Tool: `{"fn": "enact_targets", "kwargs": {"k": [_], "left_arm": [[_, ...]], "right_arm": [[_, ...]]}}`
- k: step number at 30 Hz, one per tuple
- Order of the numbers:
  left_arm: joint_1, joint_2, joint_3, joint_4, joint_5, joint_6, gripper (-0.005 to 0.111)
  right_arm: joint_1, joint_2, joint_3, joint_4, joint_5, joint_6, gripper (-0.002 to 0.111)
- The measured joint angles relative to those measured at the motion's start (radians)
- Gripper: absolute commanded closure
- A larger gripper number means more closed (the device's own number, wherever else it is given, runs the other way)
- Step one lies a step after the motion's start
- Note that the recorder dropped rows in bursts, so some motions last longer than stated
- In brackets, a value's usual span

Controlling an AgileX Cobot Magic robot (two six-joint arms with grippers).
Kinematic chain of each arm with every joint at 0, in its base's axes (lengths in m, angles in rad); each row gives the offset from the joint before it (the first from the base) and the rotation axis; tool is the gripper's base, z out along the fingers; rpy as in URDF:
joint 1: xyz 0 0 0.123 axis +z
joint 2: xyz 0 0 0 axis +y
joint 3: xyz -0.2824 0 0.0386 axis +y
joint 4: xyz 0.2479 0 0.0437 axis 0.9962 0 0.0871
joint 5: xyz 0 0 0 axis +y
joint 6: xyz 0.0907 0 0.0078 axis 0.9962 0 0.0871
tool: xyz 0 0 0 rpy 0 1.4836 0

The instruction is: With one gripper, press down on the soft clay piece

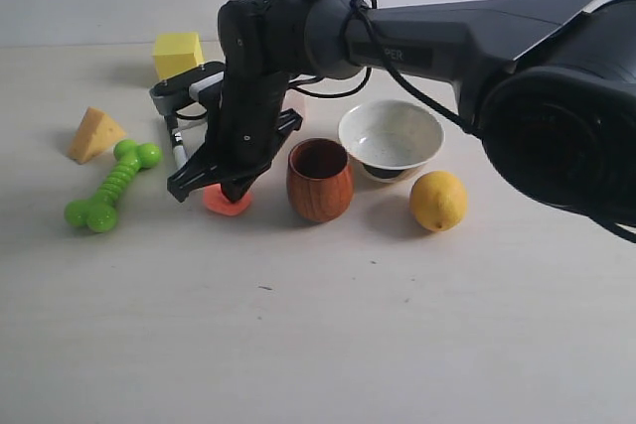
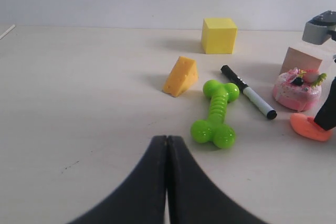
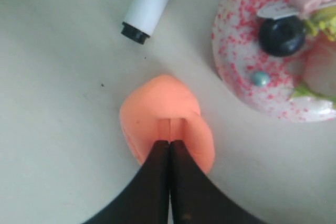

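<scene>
The soft clay piece (image 3: 164,103), a salmon-orange lump, lies on the pale table just left of the brown wooden cup (image 1: 319,181). My right gripper (image 3: 169,142) is shut, and its closed tips are pushed into the clay's top, where a small rectangular dent shows ahead of them. In the exterior view the right gripper (image 1: 227,184) stands over the clay (image 1: 227,205) and hides a small part of it. The clay (image 2: 308,128) also shows in the left wrist view. My left gripper (image 2: 167,138) is shut on nothing, well away from the clay, and is out of the exterior view.
A pink toy cake (image 3: 278,45) and a marker (image 3: 149,3) lie close beside the clay. Left of it are a green bone toy (image 1: 111,186), a cheese wedge (image 1: 94,133) and a yellow cube (image 1: 177,53). A white bowl (image 1: 391,136) and a lemon (image 1: 438,201) sit right of the cup.
</scene>
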Motion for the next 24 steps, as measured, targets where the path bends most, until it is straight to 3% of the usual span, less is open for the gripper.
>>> {"fn": "enact_targets", "kwargs": {"k": [24], "left_arm": [[0.0, 0.0, 0.0, 0.0, 0.0, 0.0, 0.107]], "right_arm": [[0.0, -0.002, -0.023, 0.0, -0.009, 0.0, 0.108]]}}
